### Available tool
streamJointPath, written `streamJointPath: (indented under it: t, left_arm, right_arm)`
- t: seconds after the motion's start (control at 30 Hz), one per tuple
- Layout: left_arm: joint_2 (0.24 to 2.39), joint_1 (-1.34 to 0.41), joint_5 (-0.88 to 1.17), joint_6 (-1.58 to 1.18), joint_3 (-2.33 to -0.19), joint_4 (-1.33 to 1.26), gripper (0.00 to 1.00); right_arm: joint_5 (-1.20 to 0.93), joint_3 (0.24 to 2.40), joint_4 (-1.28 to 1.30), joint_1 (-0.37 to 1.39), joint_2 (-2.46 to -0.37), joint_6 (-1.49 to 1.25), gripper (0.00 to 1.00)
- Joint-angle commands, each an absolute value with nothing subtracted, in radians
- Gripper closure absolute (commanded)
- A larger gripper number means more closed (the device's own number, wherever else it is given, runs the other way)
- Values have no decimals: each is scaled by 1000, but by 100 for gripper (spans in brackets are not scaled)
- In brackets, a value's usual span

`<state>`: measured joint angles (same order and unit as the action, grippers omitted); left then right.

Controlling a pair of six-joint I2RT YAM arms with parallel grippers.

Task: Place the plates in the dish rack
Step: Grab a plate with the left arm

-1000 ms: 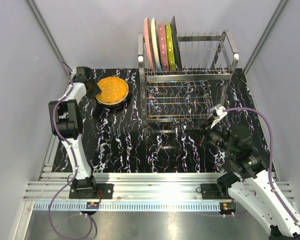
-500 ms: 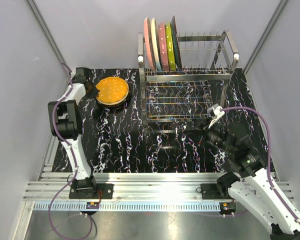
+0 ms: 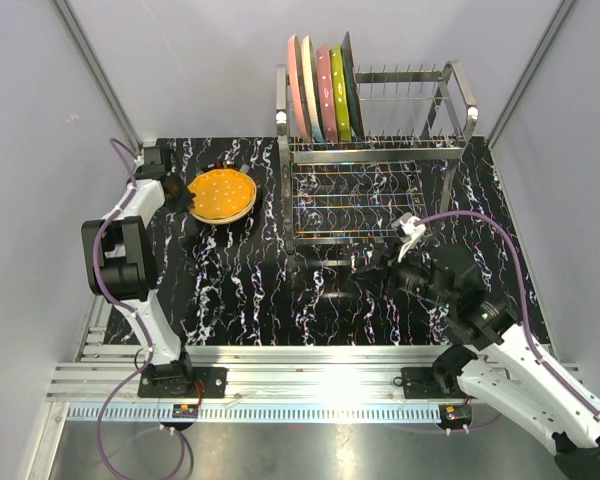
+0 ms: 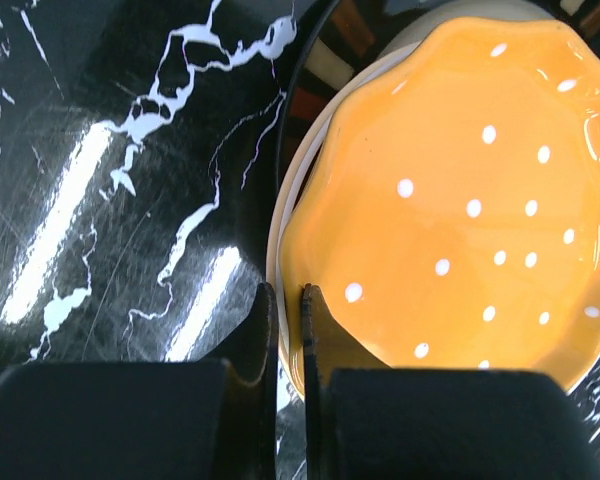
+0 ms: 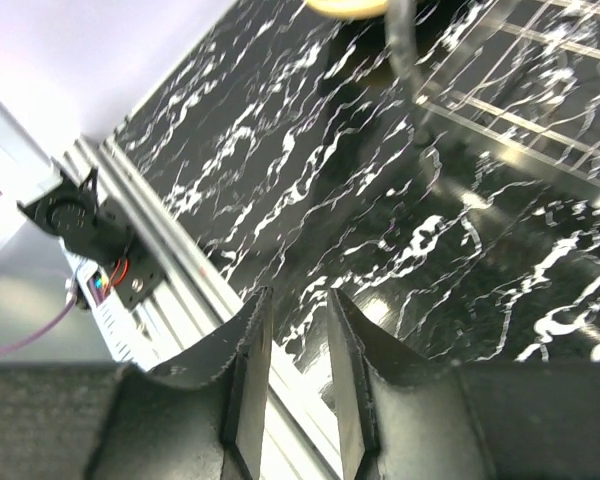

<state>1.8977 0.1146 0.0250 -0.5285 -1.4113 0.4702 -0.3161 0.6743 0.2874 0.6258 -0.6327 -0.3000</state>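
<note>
An orange white-dotted plate (image 3: 222,193) (image 4: 460,200) sits tilted at the table's back left, its left rim pinched in my left gripper (image 3: 186,194) (image 4: 286,312), which is shut on it. Under it lie a cream plate (image 4: 280,215) and a black-rimmed plate (image 4: 302,70). The dish rack (image 3: 460,145) stands at the back. Several plates (image 3: 322,85) stand upright in its left end: pink, cream, dotted pink, green and teal. My right gripper (image 3: 368,276) (image 5: 290,335) hovers well above the table in front of the rack, jaws slightly apart and holding nothing.
The rack's tines to the right of the standing plates (image 3: 405,80) carry nothing, and its lower wire tier (image 3: 355,200) (image 5: 510,130) is bare. An aluminium rail (image 3: 300,372) (image 5: 190,290) runs along the near edge. Grey walls enclose the left, back and right.
My left gripper has shut on the orange plate's rim and tipped it up, pulling slightly toward the near edge. My right arm has swung left toward the table's middle and its jaws have parted a little.
</note>
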Motion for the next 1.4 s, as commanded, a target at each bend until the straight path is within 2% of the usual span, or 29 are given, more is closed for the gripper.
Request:
streamJointPath:
  t: [0.0,0.07,0.13,0.3,0.7,1.37]
  left_arm:
    - [1821,115,84,-509,-1414,457,95]
    - [1828,115,97,-511,-1420,469,94]
    - [1838,115,101,-508,-1430,479,100]
    - [1809,115,118,-508,-1390,480,100]
    - [1473,87,120,-560,-1045,403,100]
    - [1063,84,163,-566,-815,469,100]
  right_arm:
    - [-249,701,268,705,-647,-288,64]
    - [-207,701,267,735,-660,-291,64]
    - [-183,699,265,770,-675,-291,64]
    - [-138,680,249,814,-686,-304,65]
    - [-54,689,164,946,-805,-316,66]
    - [77,747,138,1136,-919,-315,66]
